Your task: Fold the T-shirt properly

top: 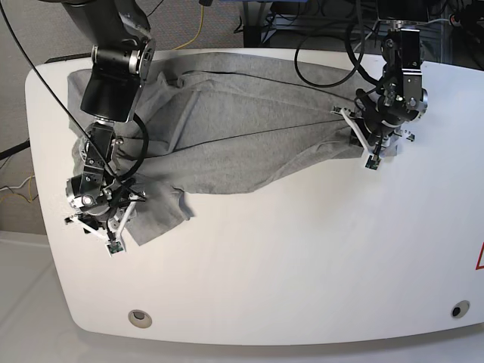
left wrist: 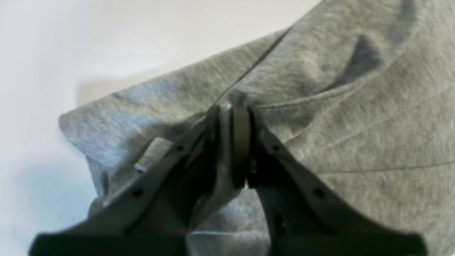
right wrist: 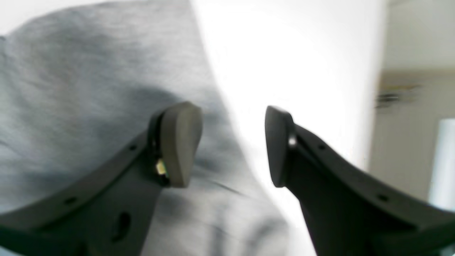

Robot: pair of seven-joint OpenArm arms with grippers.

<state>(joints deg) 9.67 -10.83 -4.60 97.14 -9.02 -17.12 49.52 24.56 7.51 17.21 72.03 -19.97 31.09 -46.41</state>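
T-shirt point(top: 227, 128) is spread rumpled across the white table point(top: 302, 257), stretched between both claws. A bunched seam edge is pinched tight in the left gripper point(left wrist: 231, 106), cloth fanning out ahead and right of it. Right gripper point(right wrist: 233, 142) is held half-wide and empty, shirt edge under its left pad point(right wrist: 181, 142). Judged best: edge is centred between the pads before closing, then both ends are lifted evenly.

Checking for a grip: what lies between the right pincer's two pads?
Nothing. In the right wrist view the right pincer stands open, its gap showing only the T-shirt edge and the white table beneath it.
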